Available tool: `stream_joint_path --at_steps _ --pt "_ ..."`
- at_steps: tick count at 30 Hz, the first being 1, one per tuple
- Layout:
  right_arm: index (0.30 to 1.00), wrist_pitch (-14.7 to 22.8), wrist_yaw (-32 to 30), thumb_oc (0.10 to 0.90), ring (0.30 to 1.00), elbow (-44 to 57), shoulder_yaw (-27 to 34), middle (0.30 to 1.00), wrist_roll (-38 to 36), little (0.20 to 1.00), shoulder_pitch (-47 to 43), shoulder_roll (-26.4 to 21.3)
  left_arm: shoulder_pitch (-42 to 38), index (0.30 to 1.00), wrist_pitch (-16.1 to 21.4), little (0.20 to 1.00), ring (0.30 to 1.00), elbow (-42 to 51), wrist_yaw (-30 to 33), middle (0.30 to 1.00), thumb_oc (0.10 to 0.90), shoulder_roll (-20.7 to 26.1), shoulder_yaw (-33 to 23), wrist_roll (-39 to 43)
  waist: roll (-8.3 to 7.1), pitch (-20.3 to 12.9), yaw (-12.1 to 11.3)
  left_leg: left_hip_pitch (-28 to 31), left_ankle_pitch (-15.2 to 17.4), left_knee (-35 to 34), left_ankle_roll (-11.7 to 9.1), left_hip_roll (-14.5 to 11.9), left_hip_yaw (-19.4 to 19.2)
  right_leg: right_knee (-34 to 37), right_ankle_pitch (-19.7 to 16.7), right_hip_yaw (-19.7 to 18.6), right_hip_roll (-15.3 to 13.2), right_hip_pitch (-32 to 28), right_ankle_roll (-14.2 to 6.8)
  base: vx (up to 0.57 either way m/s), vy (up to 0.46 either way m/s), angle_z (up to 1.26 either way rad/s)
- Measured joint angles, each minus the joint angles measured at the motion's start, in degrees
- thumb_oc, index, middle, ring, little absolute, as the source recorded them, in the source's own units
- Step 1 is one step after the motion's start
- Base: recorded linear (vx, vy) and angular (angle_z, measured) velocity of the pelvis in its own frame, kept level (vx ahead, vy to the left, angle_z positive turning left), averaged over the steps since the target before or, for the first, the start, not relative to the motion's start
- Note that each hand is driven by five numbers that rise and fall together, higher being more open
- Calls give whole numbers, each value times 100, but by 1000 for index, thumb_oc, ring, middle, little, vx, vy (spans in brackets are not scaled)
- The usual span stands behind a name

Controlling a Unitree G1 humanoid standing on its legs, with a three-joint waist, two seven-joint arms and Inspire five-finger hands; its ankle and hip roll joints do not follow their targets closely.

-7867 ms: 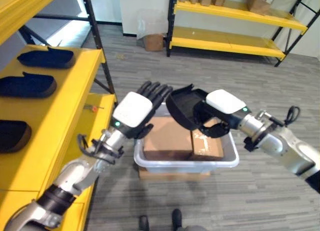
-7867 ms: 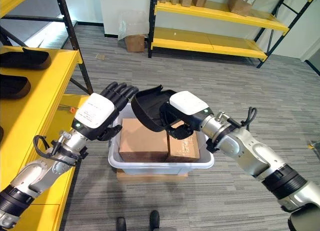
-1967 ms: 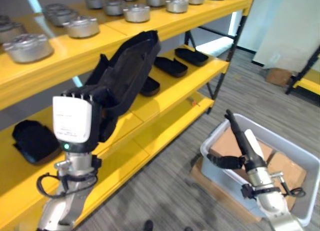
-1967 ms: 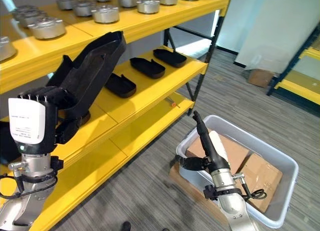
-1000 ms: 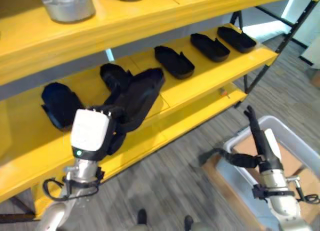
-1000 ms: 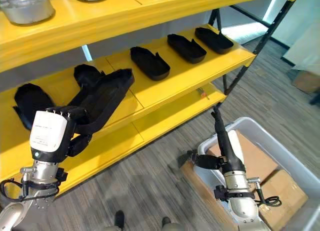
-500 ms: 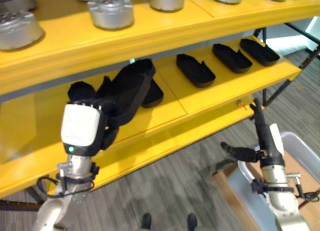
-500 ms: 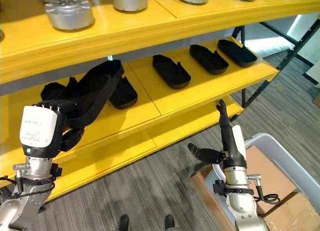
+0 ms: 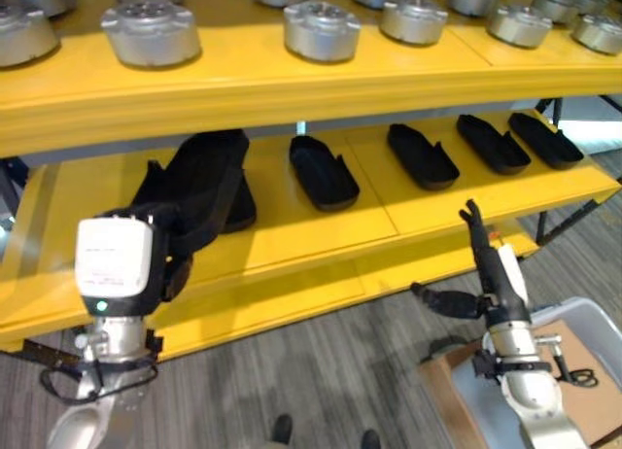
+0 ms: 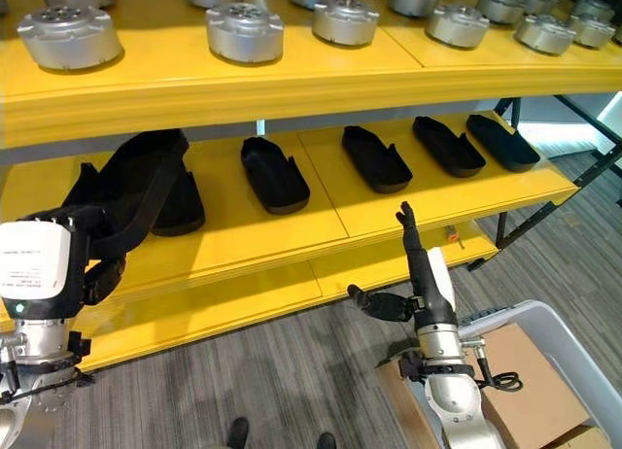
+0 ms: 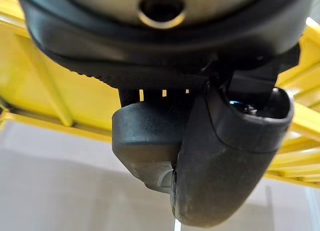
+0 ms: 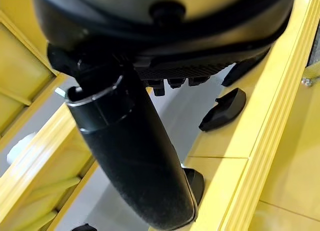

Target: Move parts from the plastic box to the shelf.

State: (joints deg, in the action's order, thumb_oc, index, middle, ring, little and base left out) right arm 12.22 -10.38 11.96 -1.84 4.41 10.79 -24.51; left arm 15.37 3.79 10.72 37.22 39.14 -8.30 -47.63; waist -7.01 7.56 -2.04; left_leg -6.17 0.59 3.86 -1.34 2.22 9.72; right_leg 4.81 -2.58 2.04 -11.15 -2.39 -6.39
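At the left of the frame the left hand (image 9: 117,266) has its fingers curled round a long black part (image 9: 199,184), carried over the middle shelf (image 9: 292,237) but not yet set down. Five parts already lie there in a row; the right hand (image 9: 483,264), fingers straight and empty, stands above the plastic box (image 9: 573,315) at lower right, so more trips may remain

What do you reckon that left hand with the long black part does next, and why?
Probably it lowers the part flat onto the middle shelf and lets go. The left hand is curled round the black part, which leans over the yellow shelf, overlapping a part already lying there, left of the other black parts. The right hand is open, holding nothing.
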Motion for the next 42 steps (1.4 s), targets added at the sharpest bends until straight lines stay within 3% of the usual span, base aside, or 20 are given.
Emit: stream_joint_path --at_steps 5,10,12,13,15,16,18,22,23,25,26,28,29,31,33,34,36,37,39,42 --pt "1000 -26 -2 900 1000 -101 -6 1000 5 1000 -57 5 11 300 -120 300 300 -360 1 300 400 -17 -90 2 -2 -28 20 -280 279 524 208 261 -83 -182 8 -1 -194 97 43 -23 208 1" --pt "1000 -95 -9 900 1000 -106 -339 1000 20 1000 -176 6 30 300 -266 300 300 -477 21 300 400 -173 -137 7 210 -38 -41 -216 148 524 533 392 -265 -1445 -49 173 -430 776 202 0 124 -11" --pt "1000 -89 24 900 1000 -97 -423 1000 21 1000 -174 -12 -38 300 -264 300 300 -604 131 300 400 -428 -179 1 313 -5 -44 -108 -50 271 537 295 -198 -2169 619 -23 44 1044 68 125 30 -5" --pt "1000 -44 28 900 1000 -113 -452 1000 10 1000 -119 24 -67 300 -310 300 300 -670 125 300 400 -574 -201 25 484 16 18 -121 -116 136 434 116 -46 -2291 934 -628 730 1073 175 100 -22 31" --pt "1000 18 42 900 1000 -109 -462 1000 8 1000 79 -35 -73 300 -398 300 300 -700 116 300 400 -578 -223 22 343 -20 62 10 -232 -233 286 105 78 -2101 1068 -802 1477 1113 418 74 -37 53" --pt "1000 29 37 900 1000 -103 -417 1000 3 1000 216 -174 -114 300 -507 300 300 -829 66 300 400 -575 -133 30 264 -39 185 10 -297 -271 335 365 314 -1390 952 -1157 1808 892 617 75 -95 64" --pt "1000 18 39 900 1000 -123 -384 1000 -1 1000 279 -332 -57 300 -505 300 300 -818 55 300 400 -609 -46 19 244 -56 202 92 -324 -392 318 534 368 -894 322 -1183 1678 693 828 90 -75 58" --pt "1000 2 44 900 1000 -158 -377 1000 -10 1000 277 -382 231 300 -402 300 300 -323 53 300 400 -629 -103 29 375 -33 160 42 -277 -339 372 534 305 -269 71 -872 1559 313 850 61 -24 35" --pt "1000 4 44 900 1000 -158 -377 1000 -11 1000 261 -399 224 300 -359 300 300 -259 57 300 400 -609 -100 30 379 -33 147 -70 -242 -127 263 569 325 -293 125 -790 1551 300 866 10 23 56" --pt "1000 7 41 900 1000 -150 -377 1000 -12 1000 213 -539 37 300 -320 300 300 -252 53 300 400 -603 54 183 291 34 197 -470 -218 621 -516 763 188 -283 137 -531 1305 276 934 -20 40 73" --pt "1000 12 40 900 1000 -143 -364 1000 -11 1000 189 -579 -55 300 -288 300 300 -248 53 300 400 -584 88 227 215 125 235 -731 -8 1151 -400 786 -171 -277 152 -473 1172 248 968 9 43 64" --pt "1000 10 40 900 1000 -147 -350 1000 -8 1000 163 -480 -131 300 -209 300 300 -285 60 300 400 -482 62 243 47 263 213 -1011 385 1770 -5 266 -508 -289 167 -401 1075 195 992 66 115 27" --pt "1000 11 39 900 1000 -147 -279 1000 -11 1000 186 -388 -105 300 -193 300 300 -302 66 300 400 -440 15 261 -39 317 222 -941 440 1622 -259 -655 -387 -284 186 -383 1058 111 998 87 122 20" --pt "1000 10 -9 900 1000 -155 -40 1000 -15 1000 212 -275 -123 300 -185 300 300 -329 67 300 400 -439 -11 380 -27 334 322 -775 289 1080 -626 -1520 -231 -309 251 -316 1052 53 901 89 125 21" --pt "1000 8 -122 900 1000 -190 131 1000 -28 1000 213 -287 -119 300 -185 300 300 -355 70 300 400 -482 23 461 42 358 448 -447 115 315 -783 -1865 -200 -332 287 -298 984 -7 834 130 305 11" --pt "1000 8 -236 900 1000 -210 243 1000 -78 1000 214 -284 -163 300 -176 300 300 -353 71 300 400 -468 21 456 192 350 511 -210 -80 -278 -822 -2004 -339 -366 370 -289 974 -25 616 107 268 5" --pt "1000 5 -329 900 1000 -218 373 1000 -124 1000 215 -362 -253 300 -138 300 300 -332 73 300 400 -499 89 457 576 352 532 27 -384 -556 -670 -1927 -453 -361 413 -288 1041 -69 388 92 226 -10" --pt "1000 11 -339 900 1000 -245 353 1000 -116 1000 226 -302 -281 300 -132 300 300 -328 81 300 400 -463 108 456 637 356 518 124 -544 -616 -1027 -1876 -454 -348 428 -314 977 -124 260 96 268 -10" --pt "1000 3 -323 900 1000 -265 189 1000 -112 1000 344 -81 -353 300 -133 300 300 -319 80 300 400 -456 126 461 365 329 515 127 -483 -574 -792 -1429 -486 -341 324 -305 553 -139 133 82 239 10" --pt "1000 14 -252 900 1000 -260 31 1000 -112 1000 454 0 -336 300 -135 300 300 -321 71 300 400 -438 156 467 252 301 454 123 -371 -437 -474 -909 -555 -375 139 -290 126 -191 236 83 274 15"
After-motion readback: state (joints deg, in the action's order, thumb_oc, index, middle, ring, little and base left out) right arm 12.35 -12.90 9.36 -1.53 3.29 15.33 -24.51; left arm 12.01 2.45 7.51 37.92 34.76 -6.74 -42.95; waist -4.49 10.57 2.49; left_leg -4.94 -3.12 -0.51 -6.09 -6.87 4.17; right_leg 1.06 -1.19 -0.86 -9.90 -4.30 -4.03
